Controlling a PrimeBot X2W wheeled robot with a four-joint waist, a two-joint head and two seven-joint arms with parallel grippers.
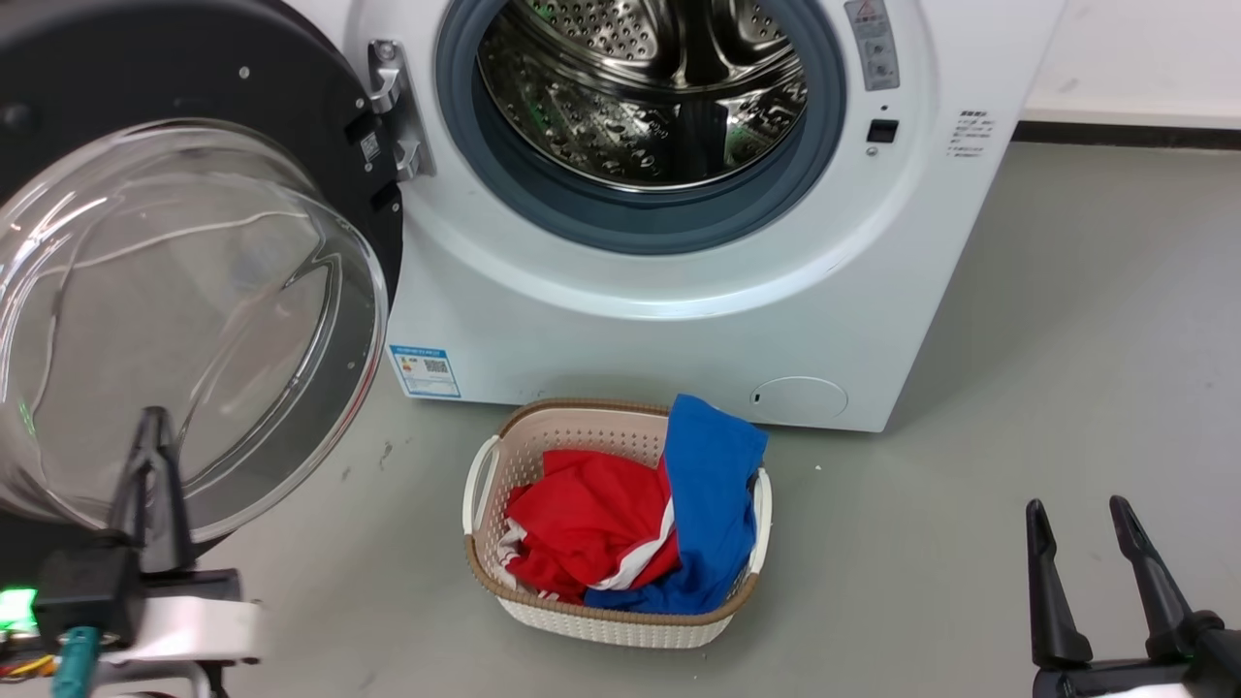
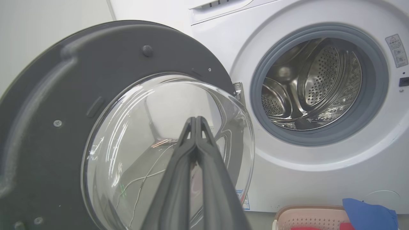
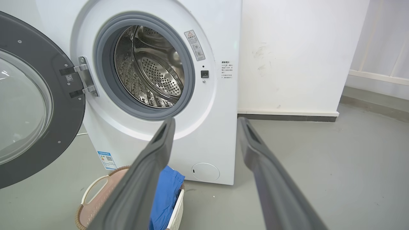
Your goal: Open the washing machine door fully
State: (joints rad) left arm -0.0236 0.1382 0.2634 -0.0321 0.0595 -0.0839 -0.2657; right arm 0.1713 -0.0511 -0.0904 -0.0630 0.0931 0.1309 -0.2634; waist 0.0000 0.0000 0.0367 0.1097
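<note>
Your left gripper [image 1: 150, 419], fingers together, faces the door [image 1: 194, 58] at 9 o'clock; right gripper [image 1: 1078, 504] spread; basket [image 1: 582, 407] at 6.

No wording is legible. The washing machine [image 1: 679, 330] bears a blue label [image 1: 425, 370] with a QR code low down, a grey warning sticker [image 1: 872, 44] beside the opening, and tiny print [image 1: 972, 134].
</note>
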